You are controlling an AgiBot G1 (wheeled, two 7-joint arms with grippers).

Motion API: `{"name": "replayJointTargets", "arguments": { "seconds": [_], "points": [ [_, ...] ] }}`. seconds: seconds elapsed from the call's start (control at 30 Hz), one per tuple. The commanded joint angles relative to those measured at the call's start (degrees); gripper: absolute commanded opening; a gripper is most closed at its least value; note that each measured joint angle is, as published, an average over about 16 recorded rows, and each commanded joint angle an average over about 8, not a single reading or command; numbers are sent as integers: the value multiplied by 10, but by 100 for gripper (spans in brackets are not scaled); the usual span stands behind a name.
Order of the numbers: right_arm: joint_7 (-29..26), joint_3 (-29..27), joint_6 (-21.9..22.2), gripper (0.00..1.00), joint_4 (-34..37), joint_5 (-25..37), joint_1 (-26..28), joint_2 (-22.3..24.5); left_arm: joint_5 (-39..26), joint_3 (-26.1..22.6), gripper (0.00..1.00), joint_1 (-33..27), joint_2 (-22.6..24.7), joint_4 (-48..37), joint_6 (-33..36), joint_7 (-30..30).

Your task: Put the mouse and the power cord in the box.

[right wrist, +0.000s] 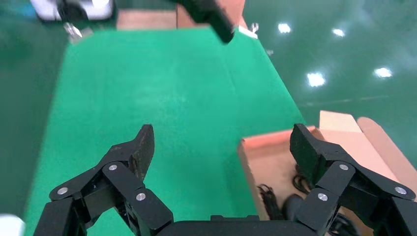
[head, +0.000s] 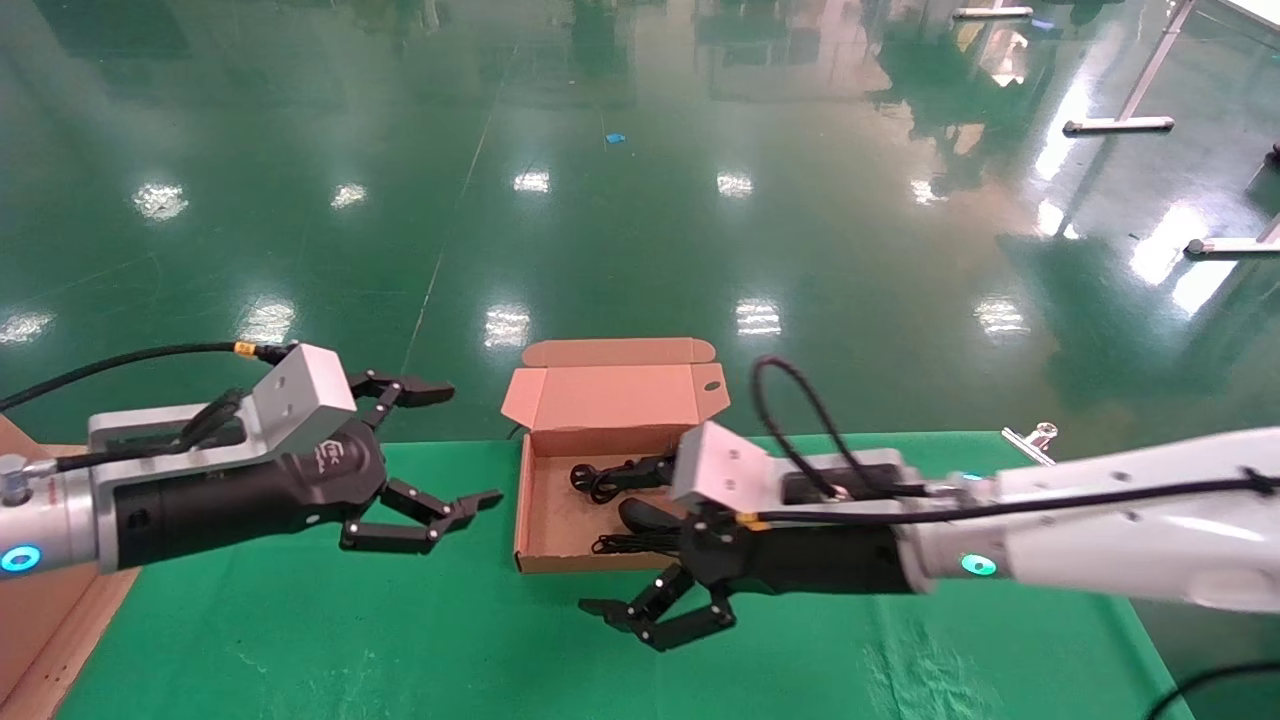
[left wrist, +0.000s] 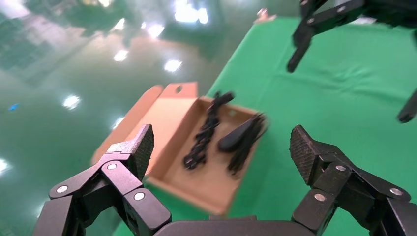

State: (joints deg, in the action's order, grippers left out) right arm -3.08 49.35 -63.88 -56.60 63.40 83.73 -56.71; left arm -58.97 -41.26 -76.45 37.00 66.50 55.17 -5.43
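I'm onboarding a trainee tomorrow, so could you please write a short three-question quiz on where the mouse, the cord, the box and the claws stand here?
1. True or false: the mouse and the power cord both lie inside the box.
2. The box lid is: A) closed, B) open, C) missing.
3. Fill in: both the left claw and the right claw are ____ and hold nothing.

Key: 1 true; 2 B, the lid stands open on the side away from the robot; 3 open, the left one hovering left of the box, the right one over the green cloth at the box's near edge.
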Motion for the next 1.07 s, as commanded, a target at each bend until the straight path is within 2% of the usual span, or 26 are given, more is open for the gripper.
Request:
{"name": "replayJointTargets", "arguments": {
  "seconds": [0.03,0.87,1.07],
  "points": [
    [-5,-23,-15,100,-12,-15,-15,15,11,17,100,10,-1,5,20,-4],
    [-69,-300,-197,100,-153,-194,-200,195,151,222,100,131,-17,62,269,-47],
    [-76,-337,-220,100,-171,-217,-223,218,170,251,100,148,-20,70,303,-53]
  ]
}}
